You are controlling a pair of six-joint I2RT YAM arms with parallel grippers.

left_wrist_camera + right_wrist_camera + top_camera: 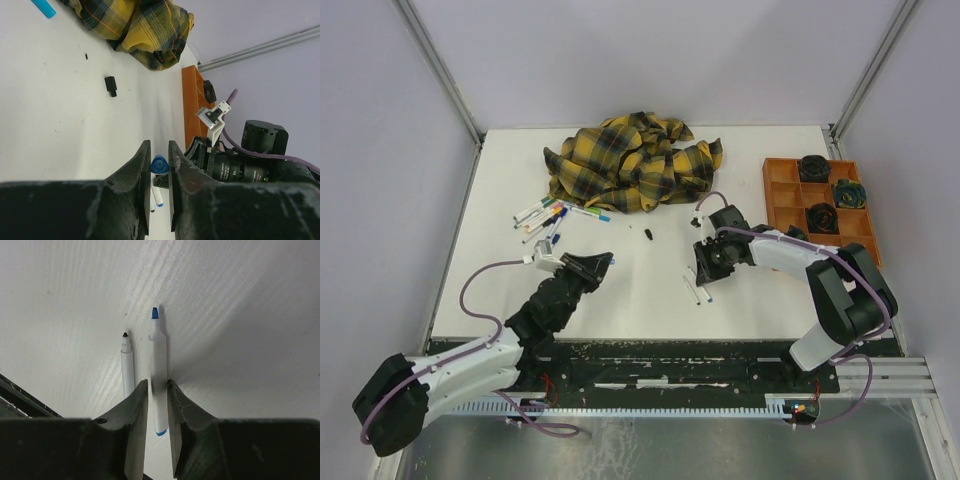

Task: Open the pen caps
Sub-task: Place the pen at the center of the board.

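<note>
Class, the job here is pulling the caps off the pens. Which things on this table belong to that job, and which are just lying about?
Part of the job:
- pile of pens
- blue-tipped pen, uncapped
- black-tipped pen, uncapped
- blue cap
- black cap

Just lying about:
- plaid cloth
- orange tray

Yellow-and-black plaid cloth (pixel 635 165), orange tray (pixel 769 200), white blue-tipped pen (pixel 159 365), blue cap (pixel 159 164), black cap (pixel 111 85)

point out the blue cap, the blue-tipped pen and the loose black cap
blue cap (pixel 159 165), left wrist view, middle of its rounded blue face
blue-tipped pen (pixel 158 350), right wrist view, white barrel below the tip
black cap (pixel 111 85), left wrist view, centre of its body
</note>
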